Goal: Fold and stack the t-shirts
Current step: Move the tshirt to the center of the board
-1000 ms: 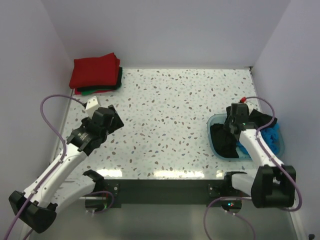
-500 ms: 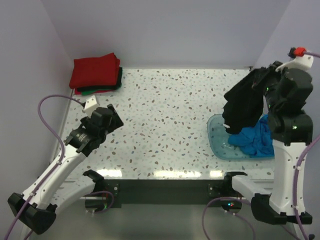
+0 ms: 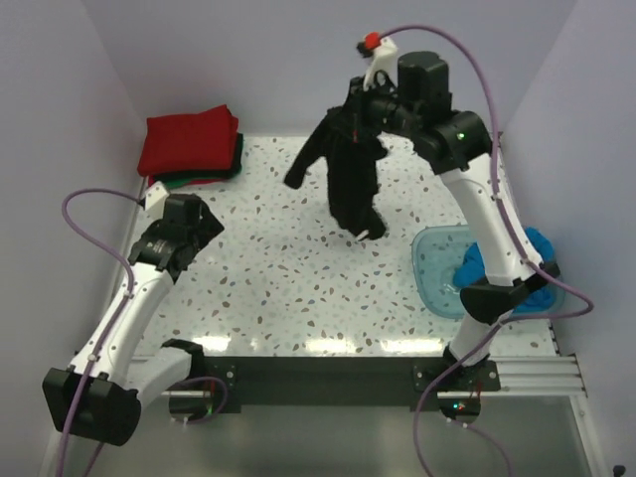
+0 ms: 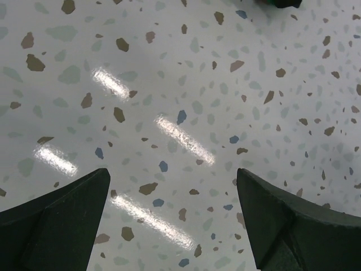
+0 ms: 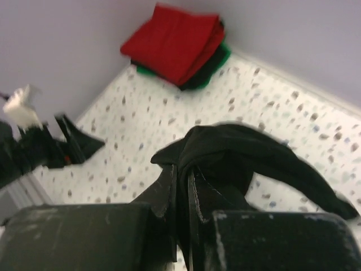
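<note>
Shirt [image 3: 350,179], black, has risen from the tub [image 3: 425,273] at lower right to top centre, hanging clamped in the right gripper [image 3: 364,111]; left gripper [image 4: 172,183], jaws apart, has edged up-left.

Whole table [image 3: 298,283] from high behind; close wrist views, left downward (right toward the shared red stack [image 3: 189,142]).

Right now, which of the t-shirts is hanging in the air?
The black t-shirt: it dangles from the right end effector above the table. The red t-shirt lies folded at the far left; the blue t-shirt sits in the tub.
</note>
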Controlling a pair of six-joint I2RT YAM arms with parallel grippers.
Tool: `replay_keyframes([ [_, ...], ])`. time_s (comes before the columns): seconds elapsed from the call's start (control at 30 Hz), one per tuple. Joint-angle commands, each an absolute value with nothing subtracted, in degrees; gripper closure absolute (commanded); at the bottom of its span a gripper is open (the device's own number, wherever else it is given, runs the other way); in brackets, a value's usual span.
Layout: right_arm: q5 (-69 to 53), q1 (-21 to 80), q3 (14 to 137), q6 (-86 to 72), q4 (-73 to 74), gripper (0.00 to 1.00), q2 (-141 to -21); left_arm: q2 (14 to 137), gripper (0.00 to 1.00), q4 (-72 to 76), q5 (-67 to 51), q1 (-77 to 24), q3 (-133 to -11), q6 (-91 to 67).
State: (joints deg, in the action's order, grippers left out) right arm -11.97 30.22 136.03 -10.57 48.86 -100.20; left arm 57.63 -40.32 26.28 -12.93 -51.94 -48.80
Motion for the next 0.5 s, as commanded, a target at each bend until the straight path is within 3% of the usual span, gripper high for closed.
replay_keyframes([
  [0.0, -17.4, 31.3, 129.5, -7.5, 49.8, 0.98, -95.7, 57.1, 0.00, -39.5, 21.6, -9.7, -50.7, -47.6],
  [0.13, -3.7, 30.2, 101.6, -6.9, 46.5, 0.94, -88.4, 56.8, 0.00, -40.8, 23.2, -9.5, -50.1, -47.8],
  [0.23, 4.9, 27.6, 86.8, -7.0, 43.2, 0.72, -86.1, 57.2, 0.00, -41.1, 24.0, -9.4, -49.8, -47.3],
  [0.27, 8.8, 25.9, 84.7, -7.7, 43.0, 0.70, -86.3, 57.6, 0.00, -41.0, 23.7, -9.4, -49.7, -47.1],
  [0.3, 10.5, 25.1, 83.5, -8.4, 43.7, 0.62, -87.4, 57.8, 0.00, -40.5, 23.0, -9.4, -49.4, -46.9],
  [0.33, 12.2, 24.7, 82.8, -8.7, 44.4, 0.34, -88.0, 58.1, 0.00, -39.6, 22.4, -9.4, -49.0, -46.6],
  [0.4, 12.5, 24.6, 82.1, -8.3, 44.2, 0.08, -88.2, 58.6, 0.00, -38.1, 20.3, -9.4, -47.9, -45.7],
  [0.43, 11.3, 24.6, 81.9, -7.9, 43.7, 0.01, -87.8, 59.1, 0.00, -36.5, 19.7, -9.4, -47.5, -45.7],
  [0.47, 9.9, 25.0, 81.3, -7.6, 43.0, 0.01, -87.3, 60.1, 0.00, -35.5, 18.8, -9.4, -46.3, -45.5],
])
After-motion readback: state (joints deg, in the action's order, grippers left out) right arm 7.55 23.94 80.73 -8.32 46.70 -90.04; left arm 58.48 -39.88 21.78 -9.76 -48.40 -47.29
